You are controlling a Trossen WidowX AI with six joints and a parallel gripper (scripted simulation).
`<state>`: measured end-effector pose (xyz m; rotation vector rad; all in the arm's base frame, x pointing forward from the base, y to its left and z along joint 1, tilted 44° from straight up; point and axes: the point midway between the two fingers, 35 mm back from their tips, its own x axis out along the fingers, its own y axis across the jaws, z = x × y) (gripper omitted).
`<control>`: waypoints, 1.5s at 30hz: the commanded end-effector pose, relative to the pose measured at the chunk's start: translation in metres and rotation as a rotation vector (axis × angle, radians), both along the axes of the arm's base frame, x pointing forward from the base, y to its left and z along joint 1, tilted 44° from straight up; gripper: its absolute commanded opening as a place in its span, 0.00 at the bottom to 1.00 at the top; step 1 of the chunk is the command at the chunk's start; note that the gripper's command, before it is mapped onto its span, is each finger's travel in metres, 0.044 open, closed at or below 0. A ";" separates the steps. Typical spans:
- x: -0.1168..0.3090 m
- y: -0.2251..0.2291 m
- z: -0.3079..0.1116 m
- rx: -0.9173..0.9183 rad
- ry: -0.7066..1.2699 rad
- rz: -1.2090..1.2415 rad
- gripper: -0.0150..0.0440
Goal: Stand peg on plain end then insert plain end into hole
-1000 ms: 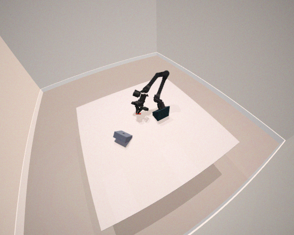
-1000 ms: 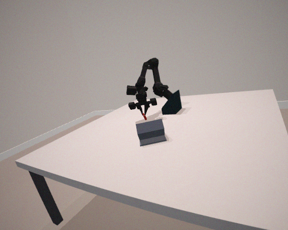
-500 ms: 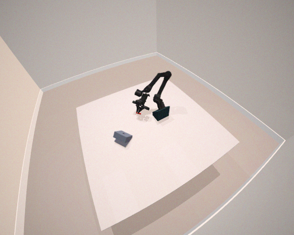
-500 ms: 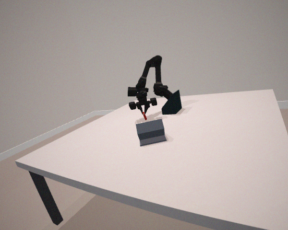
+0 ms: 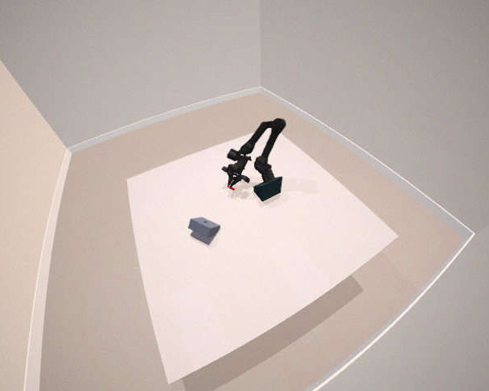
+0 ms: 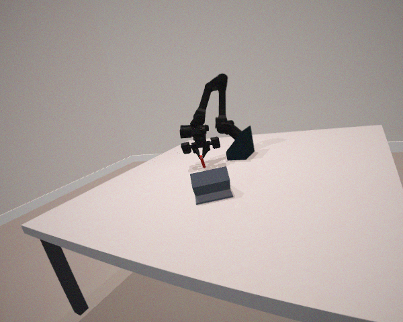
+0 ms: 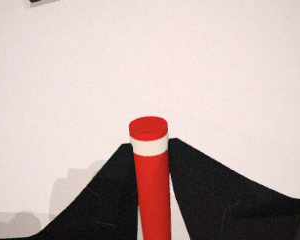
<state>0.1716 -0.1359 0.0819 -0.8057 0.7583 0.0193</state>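
My gripper (image 5: 229, 186) (image 6: 201, 154) (image 7: 150, 151) is shut on the red peg (image 5: 233, 188) (image 6: 203, 163) (image 7: 154, 195), near its white-banded end. The banded end points up out of the fingers in the wrist view, and the body runs down between them. The peg is tilted, its plain end low over the table; whether that end touches the table, I cannot tell. The blue-grey sloped panel (image 5: 204, 230) (image 6: 210, 179) stands apart from the gripper. Its dark hole (image 5: 205, 221) shows in the top view, but not in the exterior view.
The dark robot base block (image 5: 268, 189) (image 6: 241, 147) stands beside the arm on the white table (image 5: 278, 261) (image 6: 281, 225). A small dark corner of something (image 7: 39, 1) shows at the top left of the wrist view. Arm shadows lie around the gripper.
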 end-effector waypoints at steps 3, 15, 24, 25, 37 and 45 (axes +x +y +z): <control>-0.004 0.001 0.000 0.018 -0.036 0.037 0.34; -0.012 -0.001 0.002 0.048 -0.108 0.104 0.34; -0.018 -0.002 0.003 0.071 -0.162 0.155 0.34; -0.019 -0.002 0.003 0.074 -0.168 0.160 0.34; -0.025 -0.003 0.003 0.097 -0.222 0.211 0.34; -0.027 -0.003 0.005 0.089 -0.204 0.193 0.34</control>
